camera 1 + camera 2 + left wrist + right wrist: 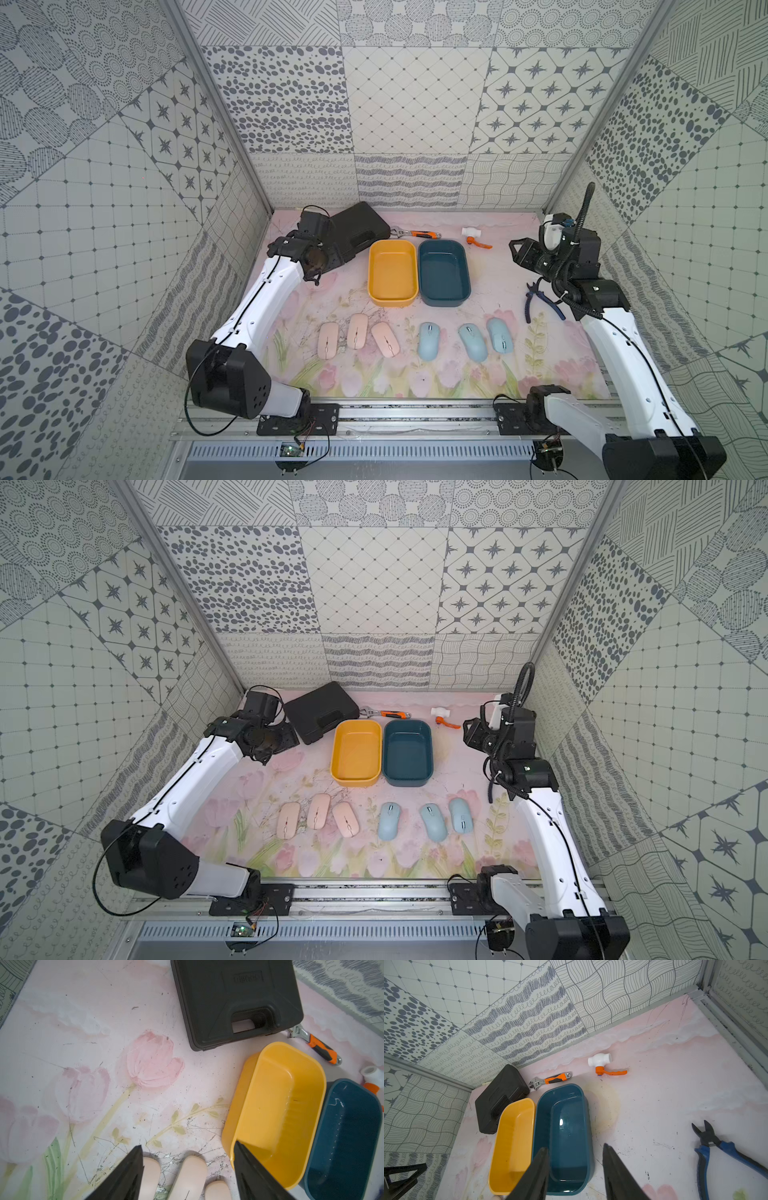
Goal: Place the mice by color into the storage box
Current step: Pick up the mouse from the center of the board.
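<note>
3 pink mice [357, 331] lie in a row near-centre on the mat [457, 374], just L of 3 blue mice [473, 342], also in a row. All six are flat on the mat, outside the boxes, w/ no gripper on them. The pink trio sits close together. Of the blue ones, the two on the R are just beside each other and the L one is a bit apart.

Just beyond the mice, yellow box [372, 274] & teal box [466, 274] stand side by side, long walls touching, yellow on the L.

L gripper [188, 1144] hovers far L above the mat, beside the black case [357, 232]. Its fingers are wide apart w/ nothing betw them, and its wrist view shows pink mice ends in the gap. R gripper [575, 1146] hovers far R, fingers parted a bit narrower, holding nothing.

Blue-handled pliers [536, 301] lie by the R arm. A wrench [419, 234] w/ orange grip & a white valve [473, 237] w/ orange lever lie on the far side, behind the boxes.
</note>
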Available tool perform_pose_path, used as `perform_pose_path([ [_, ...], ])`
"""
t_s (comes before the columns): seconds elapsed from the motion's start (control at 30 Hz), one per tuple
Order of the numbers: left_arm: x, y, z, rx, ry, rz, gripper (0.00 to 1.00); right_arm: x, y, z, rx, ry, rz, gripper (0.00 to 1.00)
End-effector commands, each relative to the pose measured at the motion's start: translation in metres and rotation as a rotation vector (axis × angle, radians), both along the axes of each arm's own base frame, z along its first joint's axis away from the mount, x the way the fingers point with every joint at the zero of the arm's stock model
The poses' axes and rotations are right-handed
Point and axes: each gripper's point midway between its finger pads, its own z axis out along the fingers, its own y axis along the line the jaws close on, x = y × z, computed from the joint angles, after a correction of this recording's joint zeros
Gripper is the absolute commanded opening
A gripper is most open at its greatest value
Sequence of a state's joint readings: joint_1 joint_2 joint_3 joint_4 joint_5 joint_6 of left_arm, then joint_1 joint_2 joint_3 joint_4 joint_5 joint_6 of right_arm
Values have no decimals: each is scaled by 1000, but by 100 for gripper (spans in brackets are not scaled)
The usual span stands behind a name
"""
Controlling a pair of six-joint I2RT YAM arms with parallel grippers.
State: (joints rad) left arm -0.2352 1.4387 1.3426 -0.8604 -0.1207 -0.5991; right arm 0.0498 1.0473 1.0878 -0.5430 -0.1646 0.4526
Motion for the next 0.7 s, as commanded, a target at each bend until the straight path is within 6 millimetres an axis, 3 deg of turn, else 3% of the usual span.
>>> perform_pose_path([
  [0.0,-15,4,-16,83,82,2,74,-1,1,4,-22,-22,10,67],
  [0.27,-19,-6,-16,71,91,-60,73,-10,15,-10,-28,40,93,66],
  [0.43,-23,-9,-14,52,81,-81,74,-24,6,-10,-30,31,37,67],
  [0.5,-24,-11,-18,41,99,-87,74,-29,1,-15,-47,59,18,75],
  [0.6,-24,-10,-22,47,106,-84,73,-34,1,-29,-59,123,28,78],
  [0.67,-24,-10,-21,48,103,-84,73,-38,0,-38,-71,167,25,91],
])
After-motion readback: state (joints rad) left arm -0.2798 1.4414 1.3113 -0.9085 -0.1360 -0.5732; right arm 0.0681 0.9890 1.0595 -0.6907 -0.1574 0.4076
